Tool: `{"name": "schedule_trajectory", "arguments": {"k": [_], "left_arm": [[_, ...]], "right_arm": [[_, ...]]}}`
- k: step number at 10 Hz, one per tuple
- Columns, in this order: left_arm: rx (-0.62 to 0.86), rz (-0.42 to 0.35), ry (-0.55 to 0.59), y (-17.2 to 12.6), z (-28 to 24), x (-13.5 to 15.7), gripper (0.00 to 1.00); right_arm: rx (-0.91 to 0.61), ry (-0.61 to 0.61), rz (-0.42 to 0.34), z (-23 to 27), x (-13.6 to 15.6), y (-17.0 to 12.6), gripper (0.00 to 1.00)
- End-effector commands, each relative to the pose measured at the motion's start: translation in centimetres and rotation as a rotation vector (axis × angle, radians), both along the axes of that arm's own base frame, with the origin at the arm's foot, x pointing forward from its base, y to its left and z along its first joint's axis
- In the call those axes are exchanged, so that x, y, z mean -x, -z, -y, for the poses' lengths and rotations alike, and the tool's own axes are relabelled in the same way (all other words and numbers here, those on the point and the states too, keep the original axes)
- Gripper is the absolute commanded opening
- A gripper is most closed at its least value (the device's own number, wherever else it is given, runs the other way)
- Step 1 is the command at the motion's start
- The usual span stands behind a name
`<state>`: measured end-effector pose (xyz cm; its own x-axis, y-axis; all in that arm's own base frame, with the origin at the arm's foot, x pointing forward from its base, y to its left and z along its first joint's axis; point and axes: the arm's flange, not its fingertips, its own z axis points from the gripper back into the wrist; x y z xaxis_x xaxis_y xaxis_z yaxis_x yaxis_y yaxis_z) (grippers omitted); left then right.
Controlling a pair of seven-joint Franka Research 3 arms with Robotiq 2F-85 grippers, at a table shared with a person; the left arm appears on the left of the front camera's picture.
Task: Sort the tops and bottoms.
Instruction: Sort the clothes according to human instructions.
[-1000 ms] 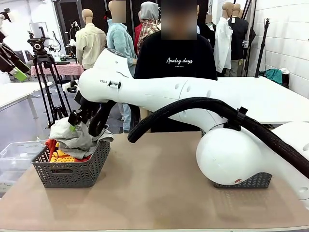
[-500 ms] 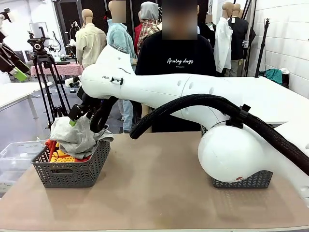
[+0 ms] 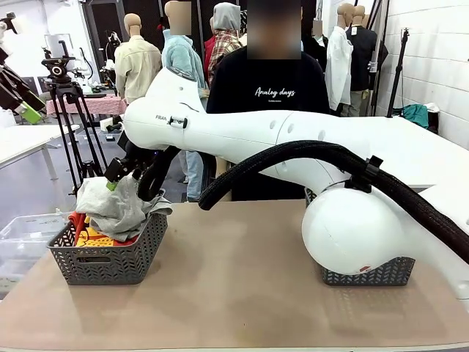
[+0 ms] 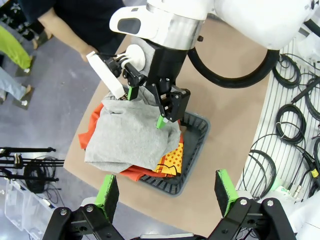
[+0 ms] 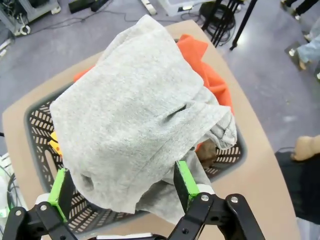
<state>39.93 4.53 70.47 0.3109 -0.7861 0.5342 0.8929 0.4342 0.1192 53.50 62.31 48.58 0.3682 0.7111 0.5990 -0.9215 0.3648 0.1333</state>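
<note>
Just below the open right claw [image 5: 122, 192] lies the light grey garment [image 5: 130, 125].

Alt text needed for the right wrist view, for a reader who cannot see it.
Light grey garment heaped on an orange-red one in a grey lattice basket, seen from above. The right end effector hangs open just above the grey cloth.

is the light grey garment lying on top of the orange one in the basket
Yes, the light grey garment drapes over the orange-red garment inside the basket.
</note>
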Motion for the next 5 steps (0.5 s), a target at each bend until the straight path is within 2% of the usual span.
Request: {"name": "schedule_trajectory", "arguments": {"k": [1,5], "left_arm": [[0.001,0.003,0.003,-0.1,-0.03,0.08,1.0],[0.001,0.003,0.003,-0.1,-0.03,0.08,1.0]], "right_arm": [[0.002,-0.006,0.0,-0.1,0.1,0.03,1.0],[0.002,-0.006,0.0,-0.1,0.1,0.03,1.0]]}}
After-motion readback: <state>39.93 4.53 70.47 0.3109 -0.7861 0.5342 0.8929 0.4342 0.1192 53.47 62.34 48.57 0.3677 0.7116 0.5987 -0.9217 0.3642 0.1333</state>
